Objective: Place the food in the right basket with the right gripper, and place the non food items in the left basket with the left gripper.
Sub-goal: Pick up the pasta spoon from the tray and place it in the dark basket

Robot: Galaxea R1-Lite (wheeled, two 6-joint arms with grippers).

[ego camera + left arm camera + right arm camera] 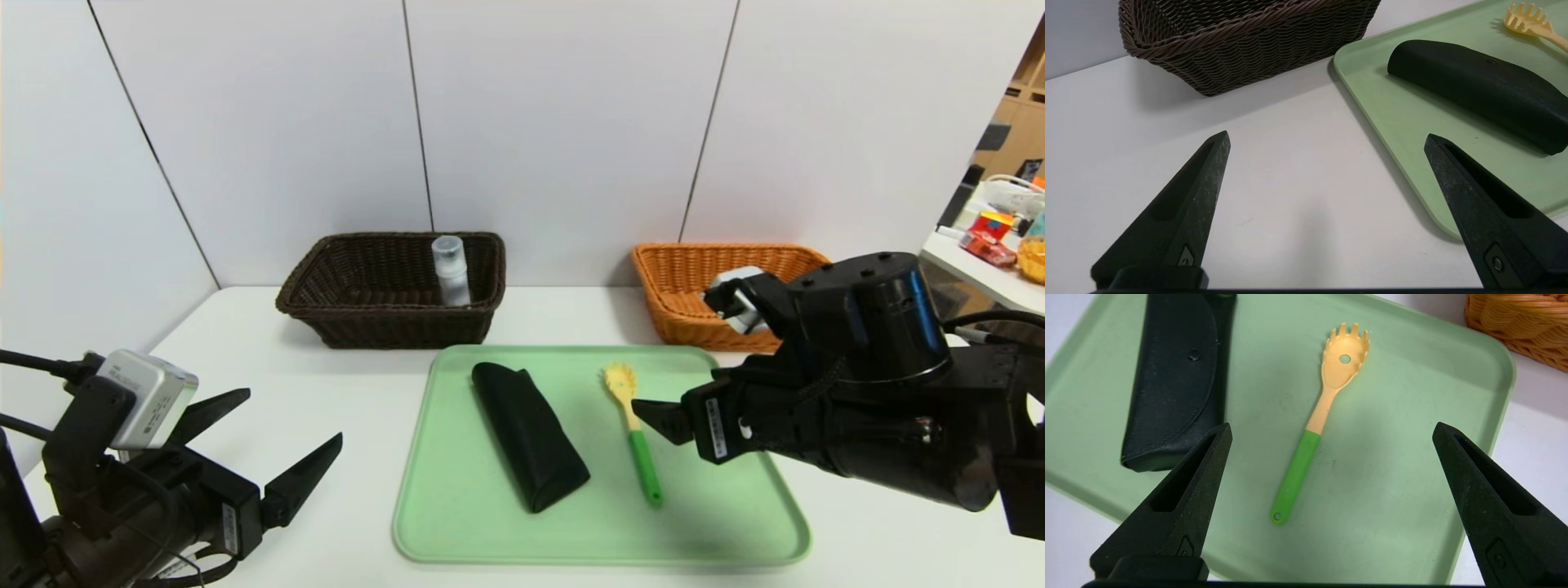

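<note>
A long black soft case (529, 435) and a yellow slotted spoon with a green handle (633, 429) lie on the green tray (718, 506). The white bottle (451, 271) stands upright inside the dark brown left basket (384, 318). My right gripper (1331, 425) hovers open over the tray's right half, beside the spoon (1319, 416), holding nothing. Low at the near left, my left gripper (292, 416) is open above bare table beside the tray's left edge (1372, 81). The orange-tan right basket (686, 294) is partly covered by my right arm. The small black carton is hidden.
White wall panels rise close behind both baskets. A side table with colourful clutter (992, 237) stands at the far right. Bare white tabletop (269, 359) lies between the brown basket (1241, 45) and my left gripper (1327, 135).
</note>
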